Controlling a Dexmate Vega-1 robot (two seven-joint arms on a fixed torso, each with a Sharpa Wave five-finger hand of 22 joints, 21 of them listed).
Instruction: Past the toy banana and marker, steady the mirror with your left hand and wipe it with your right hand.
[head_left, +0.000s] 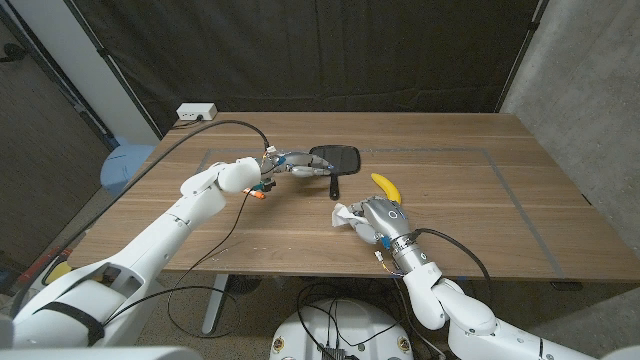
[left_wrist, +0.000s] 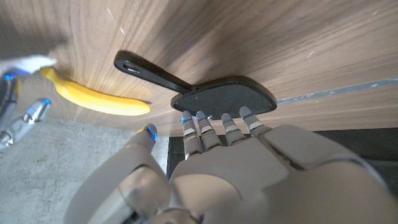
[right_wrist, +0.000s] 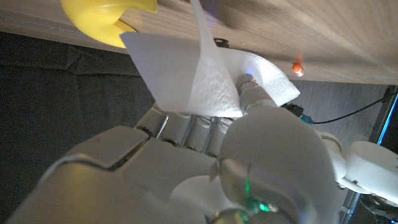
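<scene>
My left hand (head_left: 290, 165) touches the edge of the black hand mirror (head_left: 336, 158) at the middle top of the table, fingers (left_wrist: 230, 127) straight and together. My right hand (head_left: 378, 220) pinches a white paper towel (head_left: 347, 215) just below the toy banana (head_left: 386, 187).

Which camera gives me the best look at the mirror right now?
The left wrist view: the mirror shows whole, handle included, with the left hand fingertips at its rim. The head view shows it small and far. In the right wrist view I cannot make it out behind the tissue.

left hand (head_left: 287, 163) outstretched, right hand (head_left: 378, 219) — fingers (right_wrist: 186, 127) curled
</scene>
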